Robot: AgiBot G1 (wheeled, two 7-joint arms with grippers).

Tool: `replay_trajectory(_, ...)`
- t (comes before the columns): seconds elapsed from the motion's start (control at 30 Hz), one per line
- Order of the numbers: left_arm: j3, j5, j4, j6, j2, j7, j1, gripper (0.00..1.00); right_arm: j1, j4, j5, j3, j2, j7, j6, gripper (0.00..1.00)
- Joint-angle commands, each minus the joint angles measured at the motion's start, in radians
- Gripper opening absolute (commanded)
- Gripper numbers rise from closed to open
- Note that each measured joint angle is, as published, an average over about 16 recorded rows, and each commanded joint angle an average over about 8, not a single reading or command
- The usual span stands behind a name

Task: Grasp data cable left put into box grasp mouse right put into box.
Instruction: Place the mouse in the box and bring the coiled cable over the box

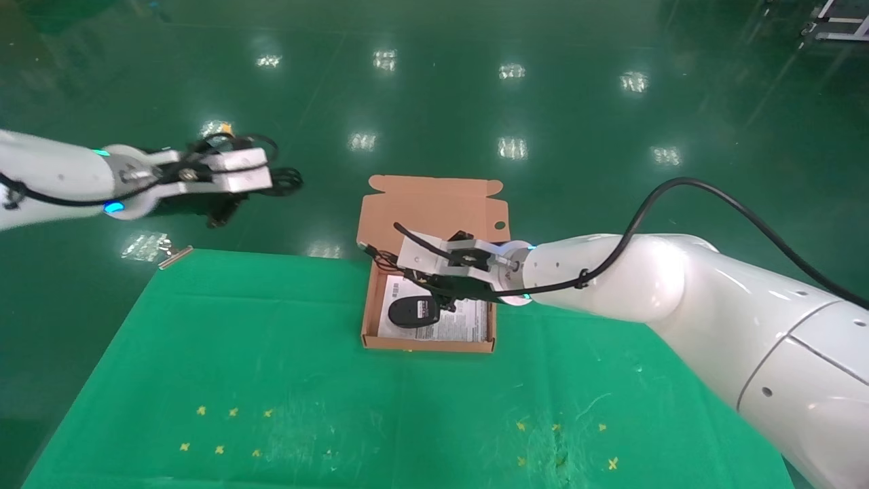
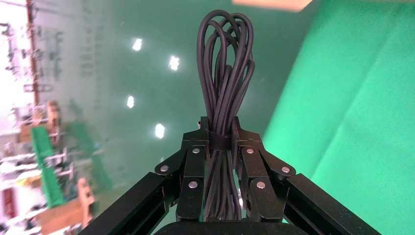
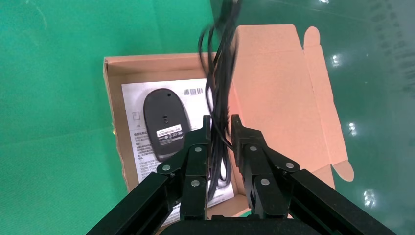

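Right gripper (image 3: 220, 128) fingers pinch mouse cord (image 3: 221, 83) over box (image 1: 370, 299); left gripper (image 2: 220, 131) fingers pinch data cable (image 2: 224, 63).

I'm looking down on a glossy dark green floor (image 1: 434, 81), and rows of ceiling lights are bouncing off it as bright white patches (image 1: 384, 59). Nearer me, a bright green cloth is covering the surface (image 1: 271, 380), and it's showing small yellow cross marks (image 1: 233, 411) in two clusters plus some scuffed, lighter streaks. A patch of reflected light (image 1: 144, 245) is showing on the floor just past the cloth's far left corner. Far right, a pale metal frame (image 1: 838, 20) is poking in. Through the left wrist view I'm catching blurred racks and orange-brown cartons (image 2: 49, 215) at the room's edge.
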Motion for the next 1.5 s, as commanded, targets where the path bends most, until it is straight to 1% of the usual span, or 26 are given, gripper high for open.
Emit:
replay_trajectory(0.03, 0.001, -0.006, 0.0, -0.004, 0.007, 0.002, 0.007, 0.0, -0.001, 0.01, 0.0, -0.002, 0.007, 0.004, 0.004, 1.0)
replay_trajectory(0.23, 0.003, -0.038, 0.032, -0.036, 0.043, 0.028, 0.037, 0.0, 0.003, 0.012, -0.009, -0.01, 0.017, 0.028, 0.009, 1.0)
replay_trajectory(0.4, 0.006, -0.075, 0.057, -0.067, 0.077, 0.071, 0.066, 0.0, 0.01, 0.021, -0.015, -0.01, 0.039, 0.044, 0.019, 1.0)
replay_trajectory(0.5, 0.007, -0.105, 0.072, -0.096, 0.102, 0.107, 0.088, 0.0, 0.019, 0.034, -0.021, -0.009, 0.068, 0.054, 0.028, 1.0)
replay_trajectory(0.63, 0.009, -0.144, 0.113, -0.147, 0.152, 0.166, 0.118, 0.0, 0.038, 0.07, -0.033, -0.007, 0.13, 0.073, 0.038, 1.0)
replay_trajectory(0.87, 0.013, -0.221, 0.24, -0.239, 0.264, 0.309, 0.154, 0.0, 0.076, 0.187, -0.077, -0.015, 0.257, 0.129, 0.042, 1.0)
replay_trajectory(1.0, 0.021, -0.284, 0.287, -0.298, 0.303, 0.413, 0.18, 0.0, 0.094, 0.277, -0.116, -0.027, 0.335, 0.18, 0.038, 1.0)
replay_trajectory(1.23, 0.057, -0.439, 0.302, -0.354, 0.319, 0.569, 0.216, 0.0, 0.119, 0.437, -0.204, -0.046, 0.452, 0.3, 0.025, 1.0)
replay_trajectory(1.47, 0.118, -0.585, 0.31, -0.366, 0.323, 0.684, 0.223, 0.0, 0.144, 0.552, -0.311, -0.054, 0.515, 0.43, 0.005, 1.0)
replay_trajectory(1.5, 0.127, -0.603, 0.312, -0.365, 0.323, 0.696, 0.222, 0.06, 0.146, 0.564, -0.326, -0.054, 0.522, 0.446, 0.002, 1.0)
